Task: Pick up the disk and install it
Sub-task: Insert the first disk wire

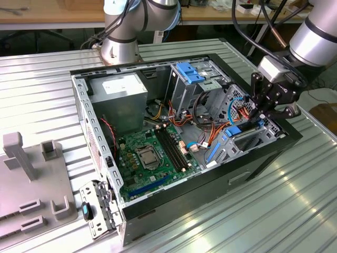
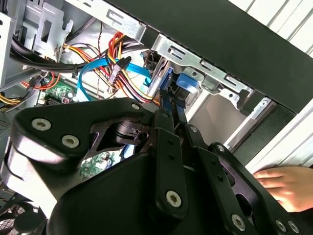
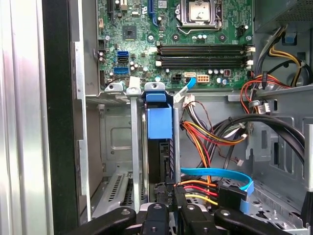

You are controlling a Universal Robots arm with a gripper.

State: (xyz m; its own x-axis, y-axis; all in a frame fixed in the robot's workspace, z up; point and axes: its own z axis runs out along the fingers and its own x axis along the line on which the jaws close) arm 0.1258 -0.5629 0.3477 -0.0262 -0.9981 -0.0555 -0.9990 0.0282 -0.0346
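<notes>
The disk (image 3: 160, 147) stands on edge in a drive-bay slot of the open computer case (image 1: 253, 158), at the exterior view's right. It is a dark slab with a bright blue rail along one edge. In the exterior view its blue rail (image 1: 239, 129) shows just below my gripper (image 1: 261, 117). My gripper (image 3: 173, 208) hangs over the far end of the disk, fingers drawn together with hardly any gap. In the second wrist view the fingertips (image 2: 166, 105) meet right at the blue end piece (image 2: 182, 83) of the disk.
Red, yellow and blue cables (image 3: 210, 183) crowd the bay beside the disk. The motherboard (image 1: 152, 153), a grey power supply (image 1: 118, 92) and a light-blue bracket (image 1: 189, 71) lie deeper in the case. A person's hand (image 2: 288, 183) rests outside the case wall.
</notes>
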